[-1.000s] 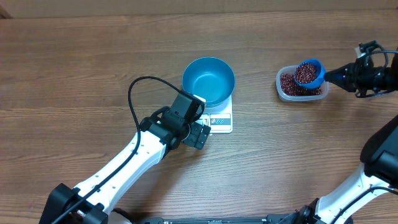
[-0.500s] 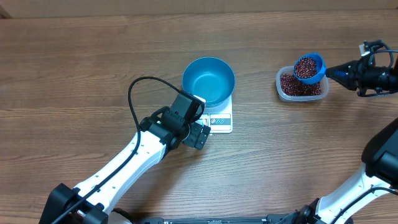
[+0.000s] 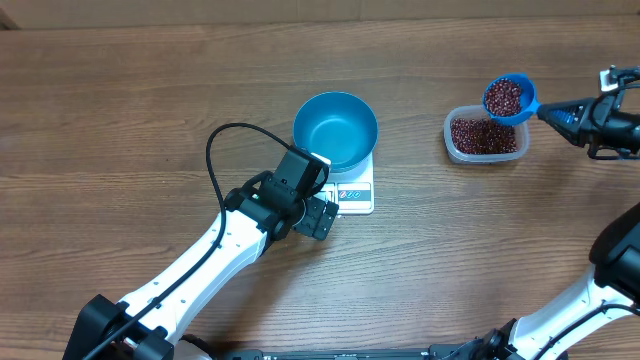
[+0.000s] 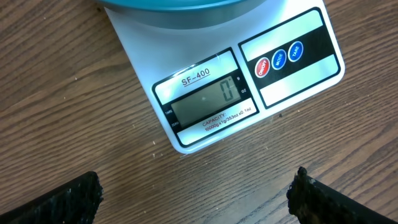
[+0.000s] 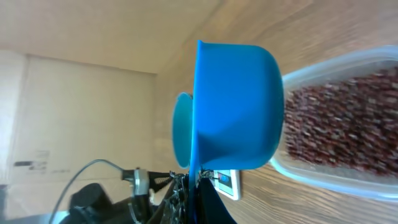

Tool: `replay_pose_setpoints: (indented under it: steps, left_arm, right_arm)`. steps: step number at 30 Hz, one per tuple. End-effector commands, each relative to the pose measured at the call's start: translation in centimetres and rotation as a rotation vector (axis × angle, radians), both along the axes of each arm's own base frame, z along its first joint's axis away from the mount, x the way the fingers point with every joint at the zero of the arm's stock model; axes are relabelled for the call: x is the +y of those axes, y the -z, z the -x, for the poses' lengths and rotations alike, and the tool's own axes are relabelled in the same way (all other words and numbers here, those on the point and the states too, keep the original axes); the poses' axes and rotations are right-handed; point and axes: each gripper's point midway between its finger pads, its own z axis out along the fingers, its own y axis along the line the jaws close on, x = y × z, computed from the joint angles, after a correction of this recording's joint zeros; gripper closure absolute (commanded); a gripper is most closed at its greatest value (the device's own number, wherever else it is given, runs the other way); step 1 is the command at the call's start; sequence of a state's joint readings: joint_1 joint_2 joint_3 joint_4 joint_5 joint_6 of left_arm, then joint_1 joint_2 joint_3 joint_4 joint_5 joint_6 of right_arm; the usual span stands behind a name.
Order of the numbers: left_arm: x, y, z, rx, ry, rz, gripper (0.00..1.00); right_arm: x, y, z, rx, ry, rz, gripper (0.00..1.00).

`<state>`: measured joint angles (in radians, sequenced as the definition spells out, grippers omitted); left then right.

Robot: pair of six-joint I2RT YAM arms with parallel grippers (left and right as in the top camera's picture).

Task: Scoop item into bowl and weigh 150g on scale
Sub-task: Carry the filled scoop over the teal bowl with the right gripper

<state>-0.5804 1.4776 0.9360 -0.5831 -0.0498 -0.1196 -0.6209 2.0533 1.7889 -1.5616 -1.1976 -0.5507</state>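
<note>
The bright blue bowl (image 3: 335,130) stands on the white scale (image 3: 357,192), and only bare blue shows inside it. In the left wrist view the scale (image 4: 280,87) has a zero on its display. My left gripper (image 3: 321,216) hovers open over the wood at the scale's near edge, with nothing between its fingertips (image 4: 74,199). My right gripper (image 3: 572,117) is shut on the handle of a small blue scoop (image 3: 509,98) heaped with red-brown beans. The scoop hangs over the far right corner of the clear tub (image 3: 451,140), which holds more beans (image 3: 483,133).
The wooden table (image 3: 130,110) stretches around everything. A black cable (image 3: 215,150) loops up from the left arm beside the bowl. From the right wrist view, the scoop (image 5: 236,106) fills the middle, the tub (image 5: 348,180) lies to its right, and the scale (image 5: 229,183) shows small below.
The right gripper has lifted the filled scoop up and to the right, from over the tub's middle to its far right corner. The left arm has stayed still.
</note>
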Motion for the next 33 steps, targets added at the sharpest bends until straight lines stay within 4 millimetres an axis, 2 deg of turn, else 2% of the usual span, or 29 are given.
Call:
replay_pose_setpoints:
  steps: [1, 7, 13, 16, 25, 30, 33]
  left_arm:
    - [0.3, 0.0, -0.1, -0.009, 0.008, -0.018, 0.01]
    - [0.3, 0.0, -0.2, -0.012, 0.008, -0.015, 0.0]
    - [0.3, 0.0, -0.2, -0.013, 0.008, -0.015, 0.0]
    - [0.3, 0.0, -0.2, -0.013, 0.008, -0.015, 0.0]
    - [0.3, 0.0, -0.2, -0.013, 0.008, -0.015, 0.0]
    - [0.3, 0.0, -0.2, -0.013, 0.008, -0.016, 0.0]
    - [0.3, 0.0, -0.2, -0.013, 0.008, -0.016, 0.01]
  right_arm:
    - [0.1, -3.7, -0.9, -0.196, 0.009, -0.069, 0.97]
    - [0.3, -4.0, -1.1, -0.21, 0.008, -0.082, 0.96]
    - [2.3, -4.0, -1.4, -0.208, -0.04, -0.088, 0.96]
    - [3.9, -4.0, -1.6, -0.207, -0.08, -0.092, 0.96]
    - [10.7, -3.7, -2.0, -0.218, -0.255, -0.08, 0.96]
    - [14.3, -2.7, -1.9, -0.157, -0.352, -0.015, 0.96]
    - [15.6, -3.0, -2.2, -0.135, -0.385, 0.041, 0.96]
